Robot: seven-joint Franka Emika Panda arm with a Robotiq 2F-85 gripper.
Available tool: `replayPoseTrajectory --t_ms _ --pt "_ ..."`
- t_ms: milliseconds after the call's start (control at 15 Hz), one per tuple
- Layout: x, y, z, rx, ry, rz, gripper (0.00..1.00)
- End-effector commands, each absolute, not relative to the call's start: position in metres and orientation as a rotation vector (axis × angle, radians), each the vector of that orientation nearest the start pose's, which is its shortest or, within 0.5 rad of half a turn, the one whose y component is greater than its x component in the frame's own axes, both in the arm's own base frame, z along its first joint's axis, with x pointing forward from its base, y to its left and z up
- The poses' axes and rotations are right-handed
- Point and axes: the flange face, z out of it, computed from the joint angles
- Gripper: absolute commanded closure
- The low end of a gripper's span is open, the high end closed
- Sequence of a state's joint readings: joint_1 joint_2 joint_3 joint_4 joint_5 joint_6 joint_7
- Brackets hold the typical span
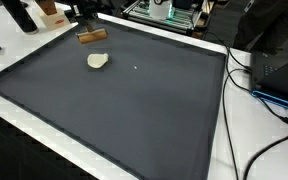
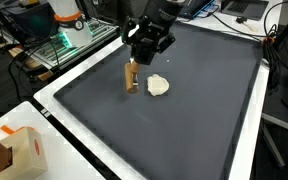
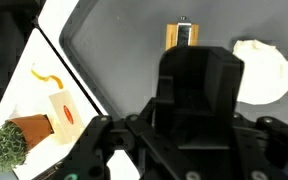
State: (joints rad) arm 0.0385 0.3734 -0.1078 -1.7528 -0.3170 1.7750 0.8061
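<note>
off the mat at far left sits a small carton (image 2: 20, 150). the wooden roller hangs over the dark mat (image 2: 184, 130) near its edge; it looks light and stiff. the gripper (image 2: 146, 48) holds it by its handle, its jaws hidden, so i cannot tell their spread. just right lies a pale soft lump (image 2: 158, 86).

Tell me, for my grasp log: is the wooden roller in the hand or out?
In: in both exterior views the wooden roller hangs over the mat, its handle in the hand.
</note>
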Motion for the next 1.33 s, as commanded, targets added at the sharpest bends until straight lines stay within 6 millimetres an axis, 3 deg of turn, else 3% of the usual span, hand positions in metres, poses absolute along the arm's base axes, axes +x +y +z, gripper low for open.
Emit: replayPoseTrajectory --t_ms 0,733,1267 --pt "0.609 -0.069 0.345 -3.346 1.234 0.394 0.76" --pt "0.610 -0.068 0.358 -3.385 0.878 0.395 0.76" --pt "0.608 -0.072 0.386 -3.375 0.480 0.310 0.76"
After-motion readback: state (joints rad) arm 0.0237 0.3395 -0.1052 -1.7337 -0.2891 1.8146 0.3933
